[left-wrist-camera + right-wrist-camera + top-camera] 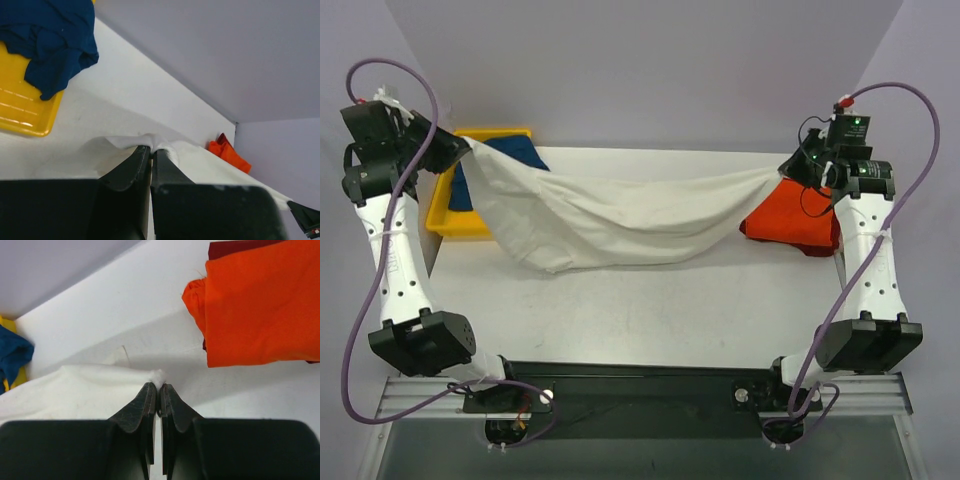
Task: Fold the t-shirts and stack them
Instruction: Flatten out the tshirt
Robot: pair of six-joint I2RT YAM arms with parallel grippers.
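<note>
The off-white t-shirt (pixel 610 215) sags stretched between the arms, one end pinched in the left claw (pixel 467 148), the other in the right claw (pixel 783 170).

Pale lilac walls (pixel 640 70), white table (pixel 650 310)

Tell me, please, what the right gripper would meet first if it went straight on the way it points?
Past the off-white t-shirt it grips, the right gripper would probably meet bare table first, beside the orange-red t-shirt; depth is unclear.
</note>
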